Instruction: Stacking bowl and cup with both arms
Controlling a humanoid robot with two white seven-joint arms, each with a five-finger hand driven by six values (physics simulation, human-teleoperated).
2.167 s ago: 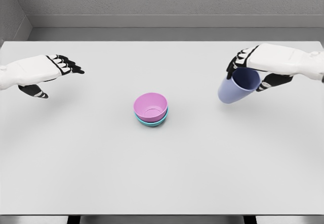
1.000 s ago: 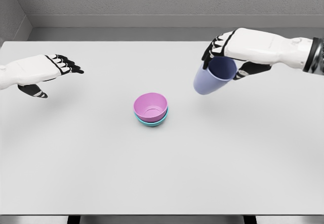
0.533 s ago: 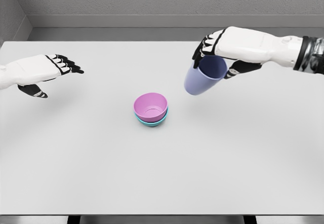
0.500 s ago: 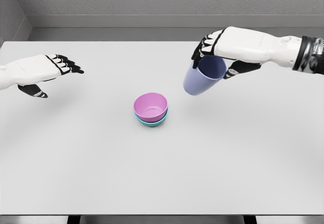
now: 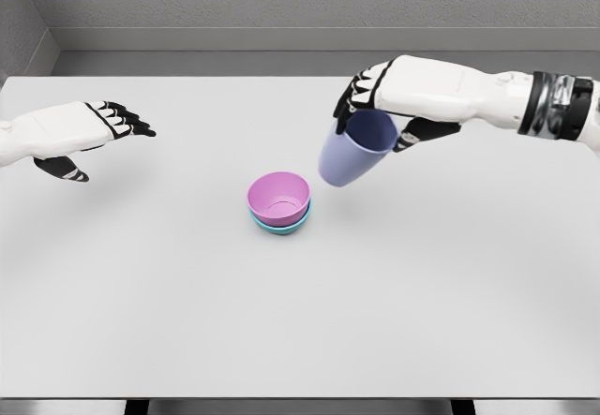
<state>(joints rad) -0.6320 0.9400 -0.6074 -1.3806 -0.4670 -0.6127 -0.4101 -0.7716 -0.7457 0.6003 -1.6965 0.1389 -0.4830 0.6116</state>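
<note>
The right hand [image 5: 380, 106], fingers clamped on the cup [image 5: 356, 148], has carried it leftward, so the stacked bowls [image 5: 279, 202] now sit just below-left, nearly ready for stacking.

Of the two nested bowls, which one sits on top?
The pink bowl sits on top, nested in the teal bowl, of which only a rim sliver shows beneath it.
</note>
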